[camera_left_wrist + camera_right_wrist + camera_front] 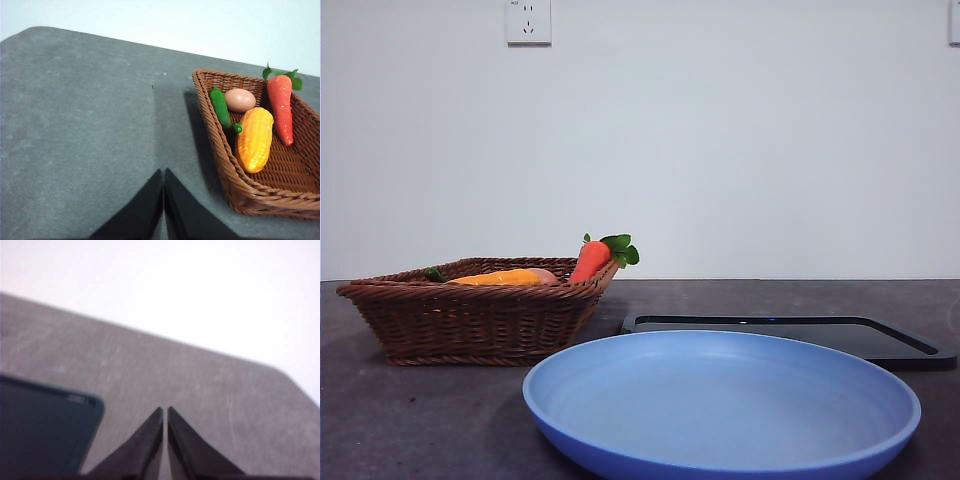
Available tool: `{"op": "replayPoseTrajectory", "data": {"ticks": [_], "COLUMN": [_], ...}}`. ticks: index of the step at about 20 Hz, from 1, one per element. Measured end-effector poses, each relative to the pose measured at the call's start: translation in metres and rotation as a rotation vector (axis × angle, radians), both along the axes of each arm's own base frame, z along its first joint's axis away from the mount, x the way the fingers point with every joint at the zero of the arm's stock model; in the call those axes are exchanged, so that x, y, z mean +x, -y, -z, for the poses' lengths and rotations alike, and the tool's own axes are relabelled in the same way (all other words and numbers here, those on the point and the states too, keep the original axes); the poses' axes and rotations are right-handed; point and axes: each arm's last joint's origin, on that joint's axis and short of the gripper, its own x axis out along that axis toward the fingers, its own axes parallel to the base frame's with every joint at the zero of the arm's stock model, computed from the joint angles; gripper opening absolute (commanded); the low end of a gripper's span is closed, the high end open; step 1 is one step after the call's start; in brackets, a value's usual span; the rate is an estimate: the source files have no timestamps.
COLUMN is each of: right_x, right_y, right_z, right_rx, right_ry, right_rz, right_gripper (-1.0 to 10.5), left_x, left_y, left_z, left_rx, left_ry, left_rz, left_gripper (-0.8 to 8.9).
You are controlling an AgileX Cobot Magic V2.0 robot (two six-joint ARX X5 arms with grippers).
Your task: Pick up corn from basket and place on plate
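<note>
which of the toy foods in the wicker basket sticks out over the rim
The red-orange toy carrot with green leaves: its leafy end rises above the dark-brown woven wicker basket's rim, while the others lie low inside.

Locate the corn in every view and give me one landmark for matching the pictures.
Front view: corn barely shows above the basket rim, left.
Left wrist view: corn lies in the basket between cucumber and carrot.
Right wrist view: not visible.
Landmark: the carrot.

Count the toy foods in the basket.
4, all in the basket: corn in the middle, carrot leaning on the rim, egg beside the green vegetable. Others could be hidden.
</note>
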Motion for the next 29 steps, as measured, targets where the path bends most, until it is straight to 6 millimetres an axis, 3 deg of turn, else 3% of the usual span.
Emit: {"op": "replayPoseTrajectory", "data": {"ticks": [4, 13, 20, 29], "right_x": [-0.001, -0.004, -0.010, -0.011], "right_y": [0.000, 0.001, 0.000, -0.002], "right_z": [-0.010, -0.022, -0.044, -0.079], "right_rx": [0.064, 0.430, 0.529, 0.570], "right_ry": [0.107, 0.232, 0.303, 0.035], "right_rz": [-0.014, -0.038, -0.086, -0.091], "right_gripper": [0.0, 0.0, 0.0, 0.0], "left_x": [0.000, 0.000, -0.001, -0.016], "left_y": [0.000, 0.000, 0.000, 0.005], "left_z": [0.000, 0.000, -0.005, -0.081], "left_rx": [-0.050, -0.130, -0.210, -0.237], "left_ry": [-0.003, -0.007, -0.002, 0.146], "left_rz": [-0.008, -0.022, -0.027, 0.063], "left_gripper": [0.05, 0.05, 0.05, 0.05]}}
